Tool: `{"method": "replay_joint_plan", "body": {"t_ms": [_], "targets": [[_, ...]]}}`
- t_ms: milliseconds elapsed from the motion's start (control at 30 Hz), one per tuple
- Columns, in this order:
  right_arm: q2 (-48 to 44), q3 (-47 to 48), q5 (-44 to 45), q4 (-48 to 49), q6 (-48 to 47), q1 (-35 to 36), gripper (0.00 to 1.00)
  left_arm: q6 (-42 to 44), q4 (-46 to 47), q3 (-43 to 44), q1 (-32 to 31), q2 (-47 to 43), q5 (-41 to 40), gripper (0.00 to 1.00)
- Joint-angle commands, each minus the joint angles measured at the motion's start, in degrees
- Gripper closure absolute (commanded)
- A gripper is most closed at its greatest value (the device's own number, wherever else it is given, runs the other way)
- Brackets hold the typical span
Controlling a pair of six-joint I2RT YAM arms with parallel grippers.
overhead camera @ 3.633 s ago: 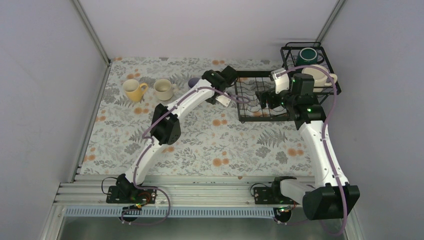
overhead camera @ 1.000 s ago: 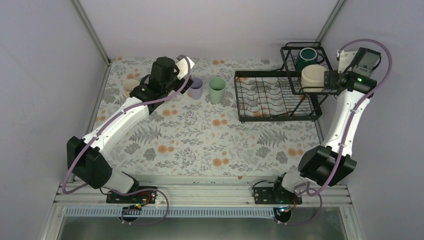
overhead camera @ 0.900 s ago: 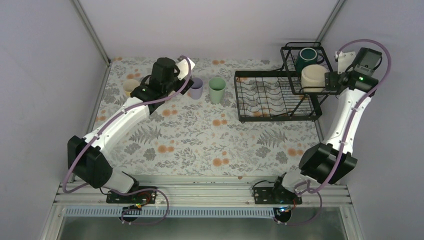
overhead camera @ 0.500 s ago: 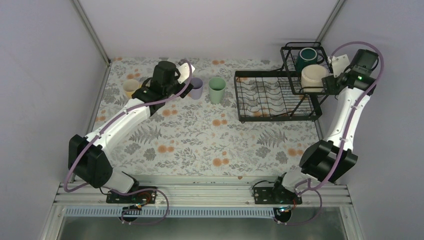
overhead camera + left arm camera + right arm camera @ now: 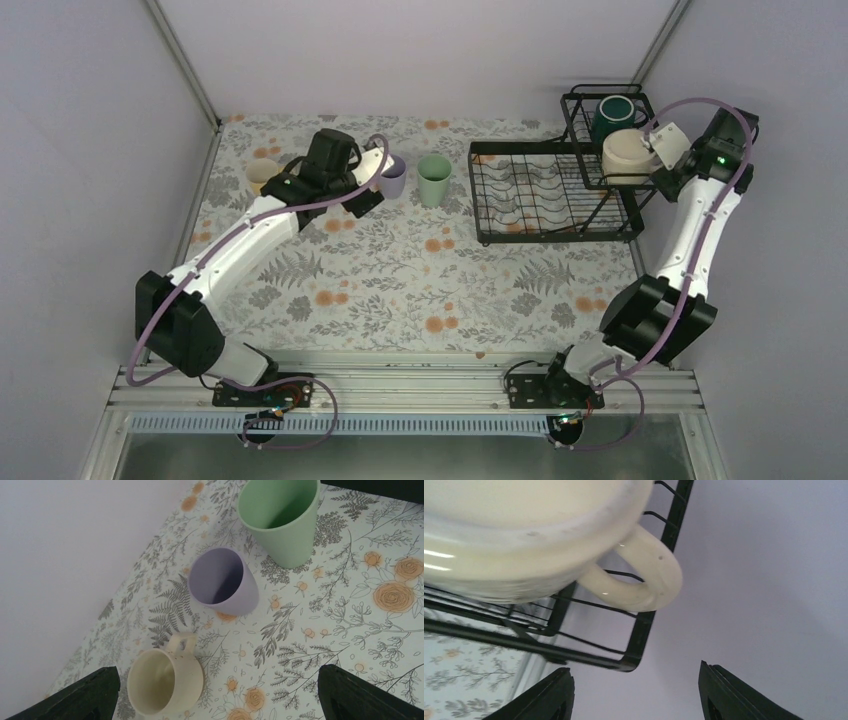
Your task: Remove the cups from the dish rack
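The black wire dish rack (image 5: 540,195) stands at the back right. Its raised basket holds a dark green mug (image 5: 612,115) and a cream mug (image 5: 625,155). My right gripper (image 5: 657,160) hovers at that cream mug's right side. In the right wrist view the mug (image 5: 524,535) and its handle (image 5: 644,580) fill the top, and the gripper (image 5: 634,695) below is open with only wall between the fingers. My left gripper (image 5: 368,190) is open above the table. Below it sit a cream mug (image 5: 165,680), a lavender cup (image 5: 222,582) and a mint cup (image 5: 280,520).
A yellow mug (image 5: 262,172) peeks out at the far left behind the left arm. The enclosure's right wall (image 5: 780,200) stands close beside the rack's basket and the right arm. The floral table cover (image 5: 420,280) spreads in front of the rack.
The right wrist has swung in against the cream mug in the basket and its jaws have narrowed. The left arm has drifted a little left and risen, now open.
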Motion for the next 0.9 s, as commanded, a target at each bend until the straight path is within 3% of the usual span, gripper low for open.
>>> {"method": "replay_joint_plan", "body": {"t_ms": [0,300,667,867], "targets": [[2.8,1.2,-0.6,5.2,-5.6,-1.9,0.36,0.7,-2.3,1.4,1.8,-1.6,1.2,0.02],[8.7,7.8,-6.7,2.2,-4.1,-3.8,0.37,1.1,-0.7,-1.9,4.3,-1.1,5.2,0.02],[7.6,16.3,-10.7,-6.1,-2.9,-3.8,0.36,1.5,-2.6,-0.3,4.3,-1.1,6.6,0.02],[4.6,13.4,-11.1,-2.4,-3.2,-3.6,0.35,1.4,-2.9,0.1,4.3,-0.8,6.7,0.01]]}}
